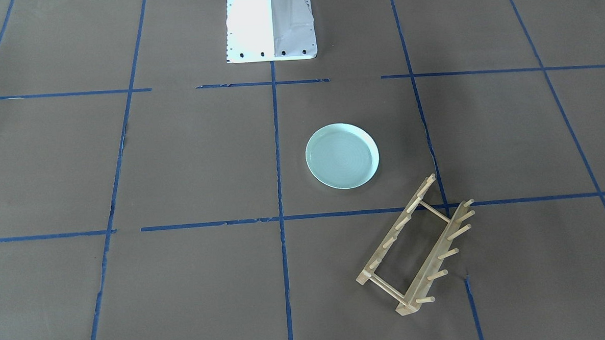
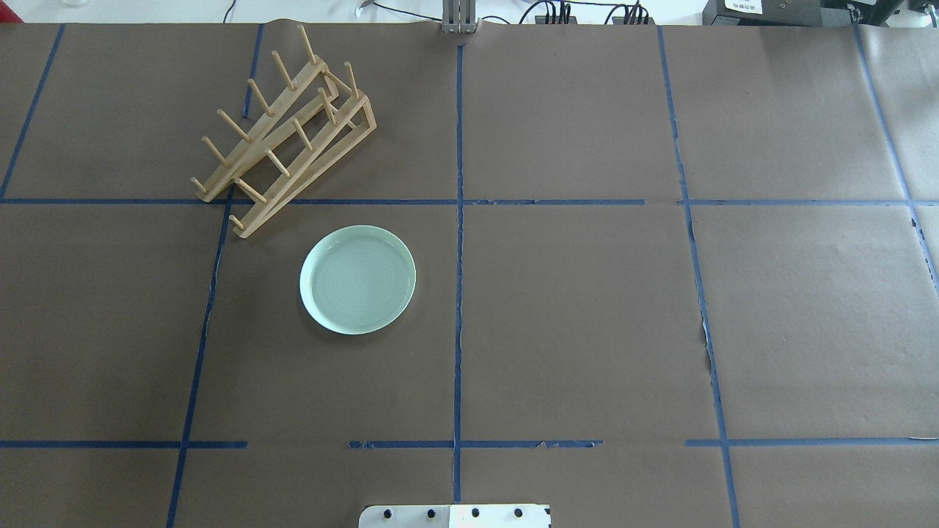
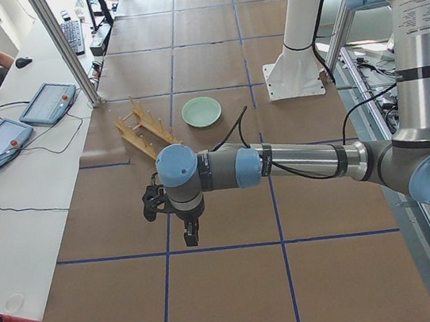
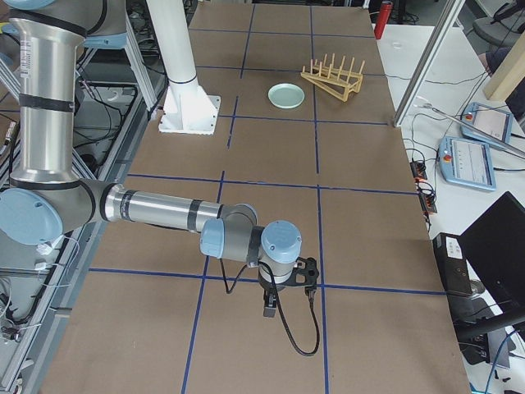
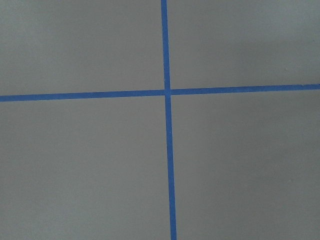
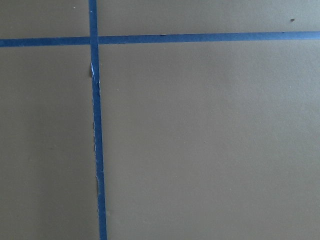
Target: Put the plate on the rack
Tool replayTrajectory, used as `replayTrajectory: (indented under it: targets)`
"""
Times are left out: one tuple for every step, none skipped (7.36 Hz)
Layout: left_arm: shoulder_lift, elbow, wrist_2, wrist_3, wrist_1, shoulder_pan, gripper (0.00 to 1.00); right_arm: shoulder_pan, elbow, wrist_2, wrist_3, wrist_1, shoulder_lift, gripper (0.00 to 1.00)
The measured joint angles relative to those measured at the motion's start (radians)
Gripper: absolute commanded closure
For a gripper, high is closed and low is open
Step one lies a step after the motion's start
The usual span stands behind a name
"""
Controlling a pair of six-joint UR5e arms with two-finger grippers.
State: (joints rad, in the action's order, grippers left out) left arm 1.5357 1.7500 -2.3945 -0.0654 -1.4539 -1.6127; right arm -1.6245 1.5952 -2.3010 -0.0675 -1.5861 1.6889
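Rack [image 2: 286,143] toward the table's far-left corner, long axis diagonal, pegs upright. Plate [image 2: 358,279] pale green, glossy, lying flat near rack's nearer end, apart. Left gripper [image 3: 191,232] and right gripper [image 4: 269,310]: opening cannot be told.

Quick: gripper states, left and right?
Left gripper: cannot be told, side view only.
Right gripper: cannot be told, side view only.

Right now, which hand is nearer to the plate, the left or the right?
Left. The left hand hangs over the table's left end, and the plate lies in that left half. The right hand hangs over the far right end, further from the plate.
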Motion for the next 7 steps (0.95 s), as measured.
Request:
replayTrajectory:
  targets:
    - [0.001,0.005,-0.002,-0.008,-0.003,0.0,0.0,0.0,0.0,0.0,0.0,0.0,0.0,0.0]
    - [-0.001,0.005,-0.005,-0.024,-0.012,0.002,0.0,0.0,0.0,0.0,0.0,0.0,0.0,0.0]
    - [-0.002,0.002,-0.004,-0.034,-0.017,0.005,0.0,0.0,-0.001,0.0,0.0,0.0,0.0,0.0]
    - [-0.006,0.003,0.0,-0.04,-0.021,0.007,0.0,0.0,-0.001,0.0,0.0,0.0,0.0,0.0]
    - [-0.009,0.0,0.002,-0.042,-0.023,0.008,0.0,0.0,-0.001,0.0,0.0,0.0,0.0,0.0]
    - [-0.01,-0.006,0.003,-0.044,-0.025,0.008,0.0,0.0,-0.001,0.0,0.0,0.0,0.0,0.0]
    - [-0.015,-0.008,0.002,-0.043,-0.026,0.009,0.0,0.0,-0.001,0.0,0.0,0.0,0.0,0.0]
